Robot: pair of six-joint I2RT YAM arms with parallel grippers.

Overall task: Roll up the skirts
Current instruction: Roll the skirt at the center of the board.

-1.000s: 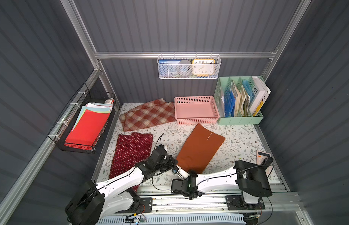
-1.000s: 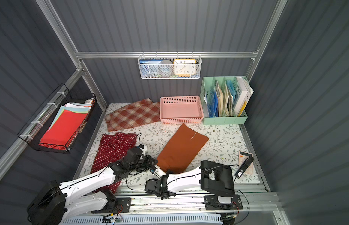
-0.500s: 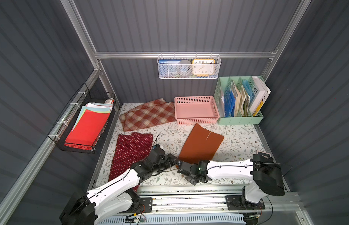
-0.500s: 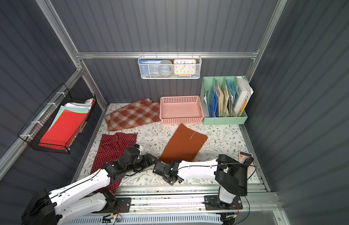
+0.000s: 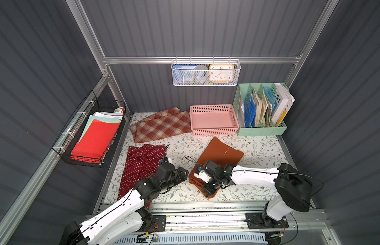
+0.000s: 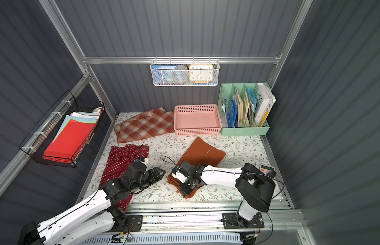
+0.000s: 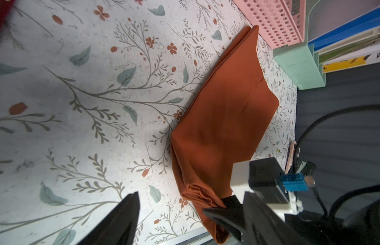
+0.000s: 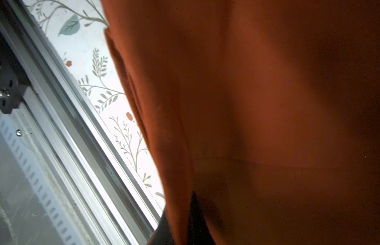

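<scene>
With my right gripper (image 5: pixel 209 188) pinching the orange skirt (image 5: pixel 222 151) at its near hem and my left gripper (image 5: pixel 185 172) wide open alongside, I'd roll tightly and evenly.

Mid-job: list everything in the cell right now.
rust-orange skirt: one, rust-orange, table centre, near end folded over
polka-dot skirt: one, dark red with white dots, table left, unrolled
plaid skirt: one, red and cream, back left, unrolled
pink basket: one, pink, back centre
file organiser: one, mint green, back right, holding papers
mesh basket: one, white, on back rail, clock inside
wire basket: one, black, left wall, paper sheets inside, red on top
left gripper: one, black, open, beside rust-orange skirt
right gripper: one, black, shut on rust-orange skirt's near end
</scene>
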